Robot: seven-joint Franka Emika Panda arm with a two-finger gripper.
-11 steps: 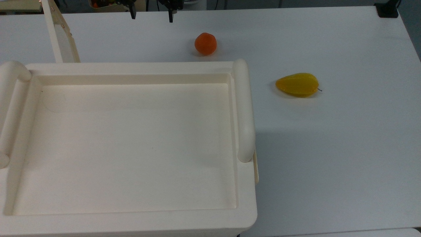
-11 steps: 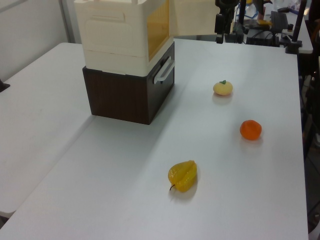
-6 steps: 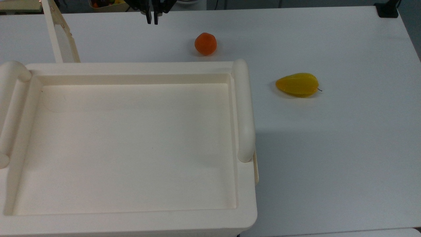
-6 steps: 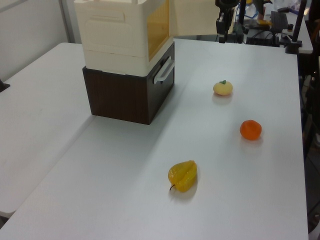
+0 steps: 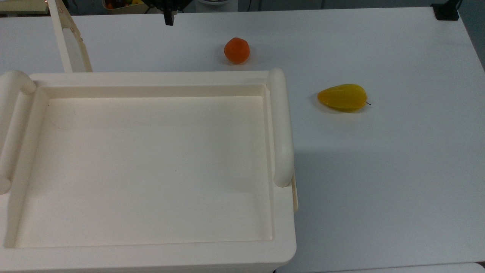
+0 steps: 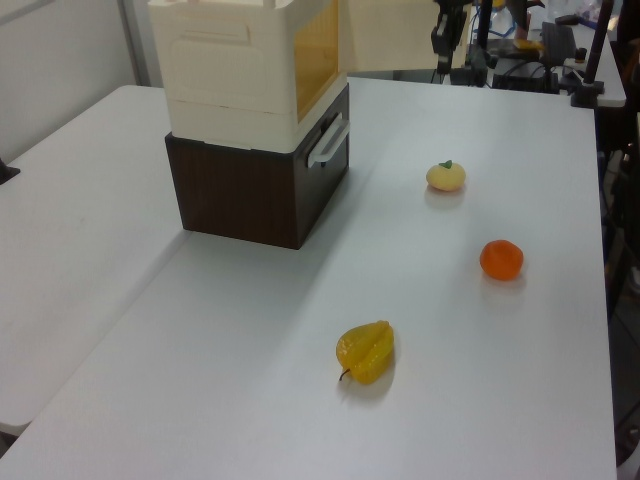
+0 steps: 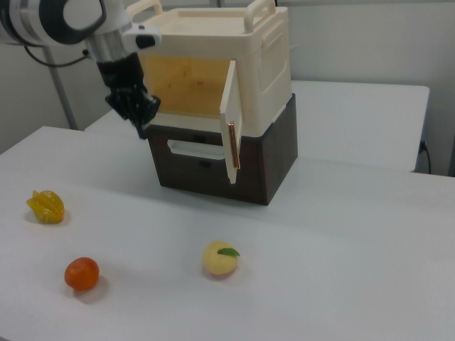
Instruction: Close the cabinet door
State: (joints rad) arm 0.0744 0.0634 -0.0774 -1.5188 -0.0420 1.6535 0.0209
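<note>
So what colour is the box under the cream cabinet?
Dark brown, wood-look; the box under the cabinet shows best in the right view.

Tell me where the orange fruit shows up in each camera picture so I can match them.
Top view: the orange fruit lies near the top centre, just beyond the cabinet.
Left view: it sits right of centre, between the pale peach-like fruit and the yellow star fruit.
Right view: it is at the lower left.
Shared landmark: the yellow star fruit.

Cabinet [image 5: 151,258] cut off at top view's left.
</note>
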